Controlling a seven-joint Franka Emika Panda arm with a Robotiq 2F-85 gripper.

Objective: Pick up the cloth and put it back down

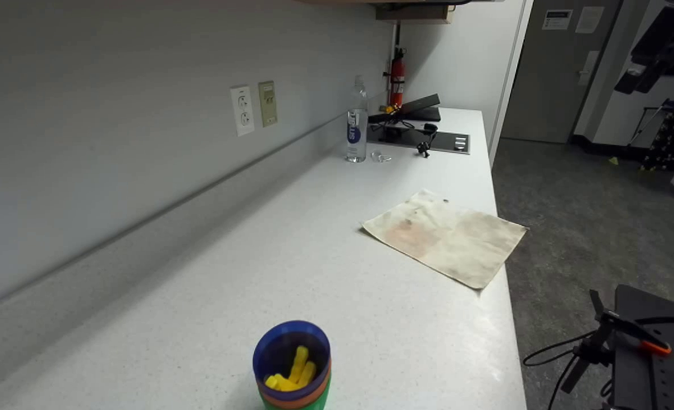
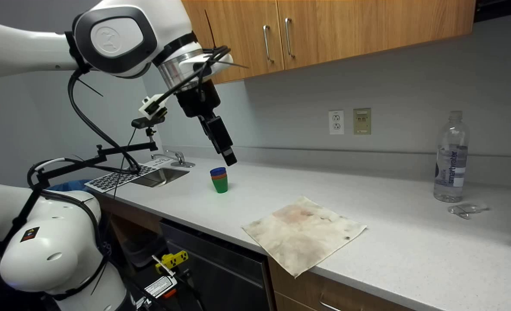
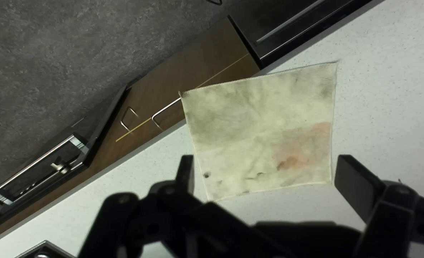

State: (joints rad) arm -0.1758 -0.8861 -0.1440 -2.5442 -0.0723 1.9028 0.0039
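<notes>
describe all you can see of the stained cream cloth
The roughly square, stained cream cloth looks like thin fabric, with grey smudges, a pinkish patch and dark spots. It lies spread nearly flat on the speckled white countertop, one corner past its front edge. The open black gripper doesn't touch it.

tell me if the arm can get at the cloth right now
Probably yes: the gripper hangs open above the counter, and the wrist view shows nothing between it and the cloth. One corner juts past the counter's edge, which may help.
</notes>
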